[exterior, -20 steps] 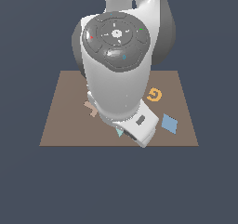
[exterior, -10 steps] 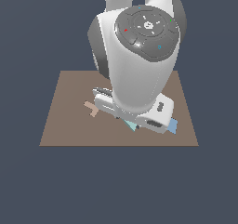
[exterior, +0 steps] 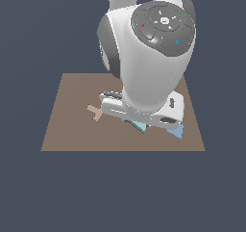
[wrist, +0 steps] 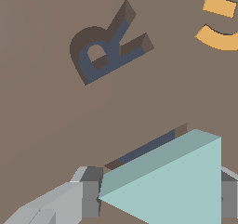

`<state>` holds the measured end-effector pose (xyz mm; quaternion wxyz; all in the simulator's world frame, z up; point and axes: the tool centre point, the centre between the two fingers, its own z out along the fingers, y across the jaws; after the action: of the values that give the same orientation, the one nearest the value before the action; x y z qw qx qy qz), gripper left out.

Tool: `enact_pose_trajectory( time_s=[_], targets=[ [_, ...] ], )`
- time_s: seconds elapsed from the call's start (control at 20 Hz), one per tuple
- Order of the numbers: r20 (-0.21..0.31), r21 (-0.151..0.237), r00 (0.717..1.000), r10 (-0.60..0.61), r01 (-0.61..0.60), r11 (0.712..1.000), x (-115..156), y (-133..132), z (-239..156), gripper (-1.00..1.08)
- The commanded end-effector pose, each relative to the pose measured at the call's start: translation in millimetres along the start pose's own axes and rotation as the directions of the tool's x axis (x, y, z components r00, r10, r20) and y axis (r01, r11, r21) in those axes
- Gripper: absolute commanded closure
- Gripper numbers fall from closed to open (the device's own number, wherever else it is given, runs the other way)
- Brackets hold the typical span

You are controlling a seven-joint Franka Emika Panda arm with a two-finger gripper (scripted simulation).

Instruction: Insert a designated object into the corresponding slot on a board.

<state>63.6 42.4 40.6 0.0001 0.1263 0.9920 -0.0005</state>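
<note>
Teal triangle block [wrist: 172, 181] sits clamped between the hand's [wrist: 155, 199] fingers just over the navy triangular slot [wrist: 144, 149] in the brown board [wrist: 56, 121], so I'd square its edges before lowering.

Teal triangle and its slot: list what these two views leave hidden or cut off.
- Teal triangle: the wrist view's lower edge cuts it off; in the exterior view the arm hides all but a sliver.
- Slot: only a dark strip shows past the triangle in the wrist view, so alignment cannot be judged; not visible in the exterior view.
- Gripper: its fingers flank the triangle; the contact faces are hidden by the block.
- Blue diamond: mostly behind the arm.
</note>
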Motion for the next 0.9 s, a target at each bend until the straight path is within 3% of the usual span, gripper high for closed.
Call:
enact_pose_trajectory(
  time_s=[0.0,0.4,0.45,0.85],
  targets=[
    [0.000,0.000,1.000,-0.012,0.012,1.000,1.0,0.5,-0.2,1.08],
    [0.001,0.000,1.000,-0.012,0.012,1.000,1.2,0.0,9.9,1.08],
    [0.001,0.000,1.000,-0.012,0.012,1.000,1.2,0.0,9.9,-0.92],
    [0.001,0.000,1.000,-0.012,0.012,1.000,1.2,0.0,9.9,-0.92]
  ],
)
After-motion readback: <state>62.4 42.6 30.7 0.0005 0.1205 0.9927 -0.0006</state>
